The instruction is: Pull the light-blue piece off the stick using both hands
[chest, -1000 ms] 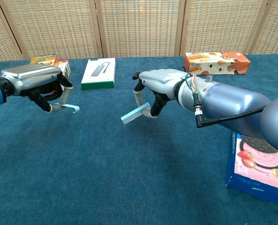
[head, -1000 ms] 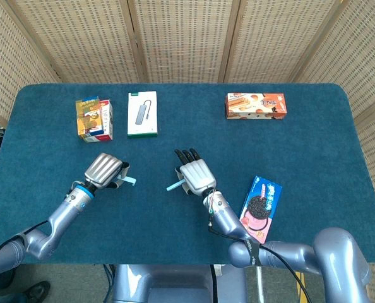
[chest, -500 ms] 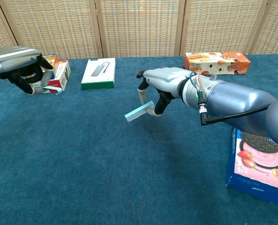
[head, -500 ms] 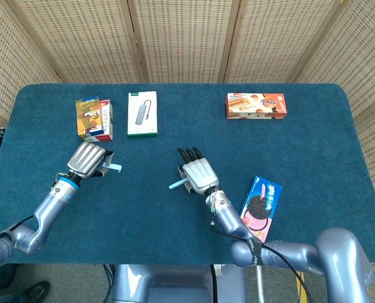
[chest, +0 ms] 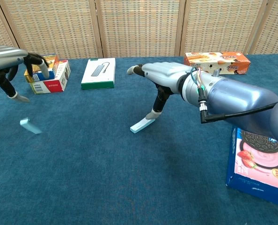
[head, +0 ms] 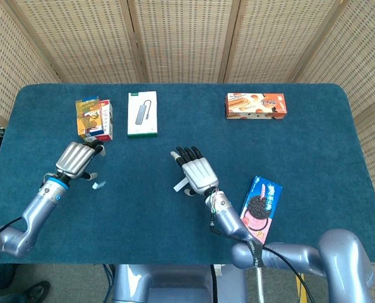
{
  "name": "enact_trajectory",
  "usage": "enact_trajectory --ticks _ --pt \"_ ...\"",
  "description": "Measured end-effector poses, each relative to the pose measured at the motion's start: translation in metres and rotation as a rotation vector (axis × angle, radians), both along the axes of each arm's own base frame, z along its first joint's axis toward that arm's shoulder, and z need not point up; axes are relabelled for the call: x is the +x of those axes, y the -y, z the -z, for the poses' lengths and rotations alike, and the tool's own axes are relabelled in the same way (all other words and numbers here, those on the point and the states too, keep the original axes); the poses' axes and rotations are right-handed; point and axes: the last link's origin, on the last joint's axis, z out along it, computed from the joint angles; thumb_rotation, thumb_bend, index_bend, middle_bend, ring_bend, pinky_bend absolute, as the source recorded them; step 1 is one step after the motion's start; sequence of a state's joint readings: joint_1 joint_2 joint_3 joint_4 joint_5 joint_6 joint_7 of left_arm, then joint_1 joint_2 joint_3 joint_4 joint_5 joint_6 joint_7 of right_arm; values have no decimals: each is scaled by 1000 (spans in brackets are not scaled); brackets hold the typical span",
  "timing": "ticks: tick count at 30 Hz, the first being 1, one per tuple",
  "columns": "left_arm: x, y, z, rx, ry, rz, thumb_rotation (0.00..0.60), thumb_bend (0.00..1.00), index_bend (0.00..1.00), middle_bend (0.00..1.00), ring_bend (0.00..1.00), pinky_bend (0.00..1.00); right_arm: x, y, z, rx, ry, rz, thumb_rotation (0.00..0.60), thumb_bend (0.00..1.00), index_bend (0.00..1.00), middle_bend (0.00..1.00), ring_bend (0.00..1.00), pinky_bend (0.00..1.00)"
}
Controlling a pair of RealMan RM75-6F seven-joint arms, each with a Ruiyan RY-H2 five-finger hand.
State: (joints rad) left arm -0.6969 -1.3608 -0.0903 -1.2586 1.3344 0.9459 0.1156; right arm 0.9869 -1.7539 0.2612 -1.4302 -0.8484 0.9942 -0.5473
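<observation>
Below the spread, empty fingers of left hand [chest: 10,61] and right hand [chest: 160,75]: light-blue piece [chest: 30,126] still falling, stick [chest: 142,125] on worktop [chest: 129,187], separation done, just retract.

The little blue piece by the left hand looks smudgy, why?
In the chest view the light-blue piece is smeared and soft-edged below the open left hand, which fits motion blur; the other piece under the right hand looks sharp. In the head view it is too small to judge.

A blue carpeted table [head: 314,136] stood before tan woven-wicker folding screens with wooden frames [head: 181,38], evenly lit
</observation>
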Motion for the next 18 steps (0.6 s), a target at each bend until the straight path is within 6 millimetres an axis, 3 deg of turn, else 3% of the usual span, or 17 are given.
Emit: enact_trajectory --ticks 3,9,18 --pt "2 5 -10 19 11 -7 600 0 72 0 9 257 3 -2 -10 -21 15 -23 600 0 0 0 0 0" --pt "-4 14 -42 103 48 -33 600 0 0 0 0 156 -5 -2 -45 -119 22 -93 600 0 0 0 0 0" --pt "-36 55 -78 247 134 -96 600 0 0 0 0 77 -68 -2 -104 -281 25 -199 600 0 0 0 0 0"
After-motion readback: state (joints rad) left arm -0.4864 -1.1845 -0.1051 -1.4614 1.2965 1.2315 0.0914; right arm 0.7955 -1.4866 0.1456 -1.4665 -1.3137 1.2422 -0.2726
